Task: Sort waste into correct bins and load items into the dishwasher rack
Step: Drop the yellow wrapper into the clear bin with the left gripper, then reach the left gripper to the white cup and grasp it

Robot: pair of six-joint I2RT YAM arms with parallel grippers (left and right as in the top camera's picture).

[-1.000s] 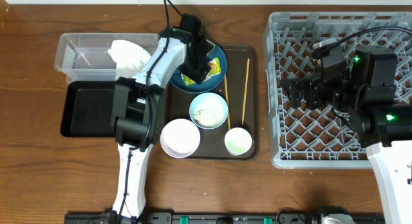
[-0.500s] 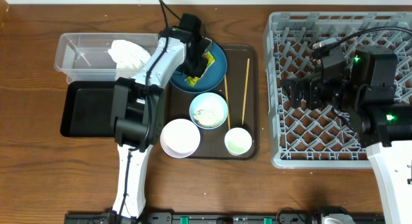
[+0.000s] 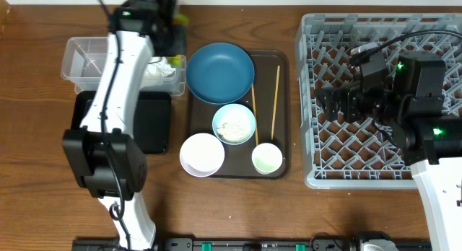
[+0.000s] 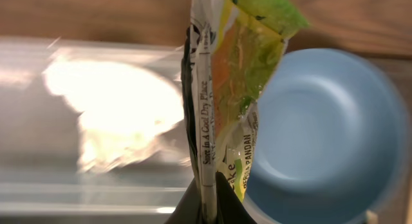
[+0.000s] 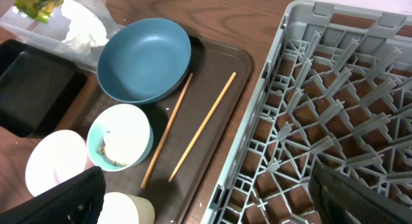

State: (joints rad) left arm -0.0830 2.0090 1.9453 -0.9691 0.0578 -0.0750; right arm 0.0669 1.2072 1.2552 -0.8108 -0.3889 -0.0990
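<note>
Left gripper (image 4: pixel 206 208) is clamping shut on the snack wrapper (image 4: pixel 235 89) and holding it in the air at the far table edge, hanging over the line where the clear tub (image 3: pixel 83 60) is meeting the dark blue dish (image 3: pixel 220 72). Right gripper (image 3: pixel 328 105) is hovering over the dishwasher rack (image 3: pixel 426 34), jaws spread wide, gripping nothing.

The tub is holding one crumpled napkin (image 5: pixel 84 28). One black tray (image 5: pixel 32 89) is sitting just in front of it, touching or nearly so, with the left arm crossing over both.

The brown serving tray (image 3: pixel 281 60) is carrying:
- one dish
- one light blue bowl (image 3: pixel 234 124) with rice scraps (image 3: pixel 232 127) inside
- one white bowl (image 3: pixel 201 154)
- one small cup (image 3: pixel 267 158)
- two chopsticks (image 3: pixel 275 103), lying roughly parallel and slightly apart

A narrow strip of wooden table (image 3: pixel 43 193) is showing between the serving tray and the rack. Wider bare wood is running along the front.
</note>
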